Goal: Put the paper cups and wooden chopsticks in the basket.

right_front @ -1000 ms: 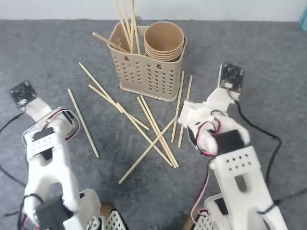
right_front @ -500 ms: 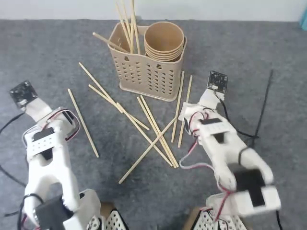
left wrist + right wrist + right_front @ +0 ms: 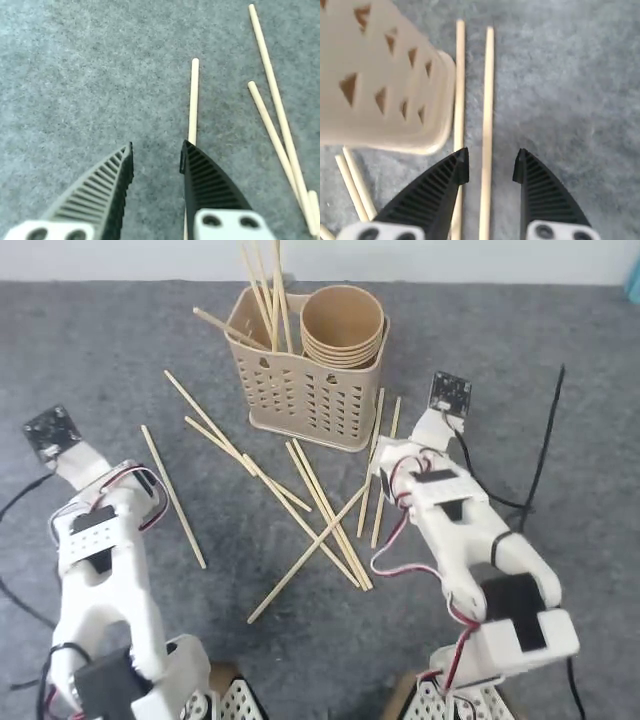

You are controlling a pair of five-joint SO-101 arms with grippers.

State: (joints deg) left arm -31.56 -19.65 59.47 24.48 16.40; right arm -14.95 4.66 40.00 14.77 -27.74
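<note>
I'm on the chopsticks now: the cups (image 3: 343, 320) sit stacked in the basket (image 3: 300, 390) at the desk's far edge. My right tool (image 3: 491, 155) hangs open over a chopstick (image 3: 488, 100) just beside the basket. Next I lower it and clamp. My left tool (image 3: 156, 150) is open too.

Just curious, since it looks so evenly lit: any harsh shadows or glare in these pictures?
High view: soft, even light; the basket throws only a faint shadow on the carpet, no glare on the paper cups. Right wrist view: a dim band under the basket's base. Left wrist view: the chopstick lies almost shadowless.
</note>
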